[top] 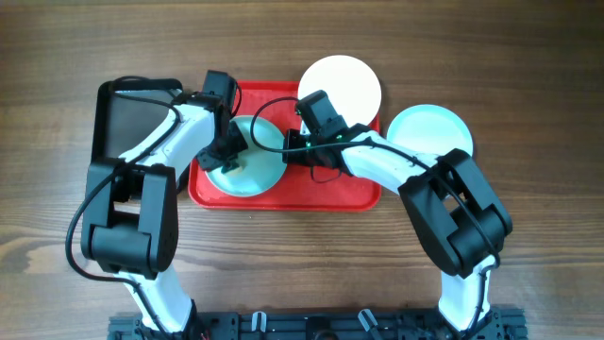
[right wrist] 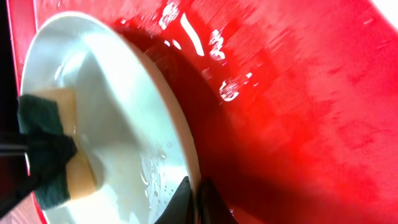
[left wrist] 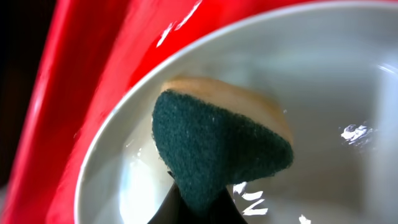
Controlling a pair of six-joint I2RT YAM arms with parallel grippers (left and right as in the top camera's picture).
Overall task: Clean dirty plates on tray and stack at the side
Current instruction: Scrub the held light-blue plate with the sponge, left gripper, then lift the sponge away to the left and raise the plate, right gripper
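Observation:
A pale aqua plate (top: pixel 253 162) lies tilted in the left half of the red tray (top: pixel 330 194). My right gripper (right wrist: pixel 194 200) is shut on its rim, one finger inside and one under it. A shadow shows beneath that edge. My left gripper (left wrist: pixel 196 208) is shut on a sponge (left wrist: pixel 217 146), green scouring side toward the camera and yellow side (left wrist: pixel 239 96) against the wet plate (left wrist: pixel 323 74). In the right wrist view the sponge (right wrist: pixel 50 152) rests at the plate's (right wrist: pixel 118 106) far side. A cream-white plate (top: pixel 342 83) overlaps the tray's back right corner. Another aqua plate (top: pixel 429 132) sits on the table to the right.
A black tray (top: pixel 132 118) lies on the wooden table to the left of the red tray. Both arms reach in from the front, and cables hang over the tray's middle. The tray floor (right wrist: pixel 298 112) is wet and glossy.

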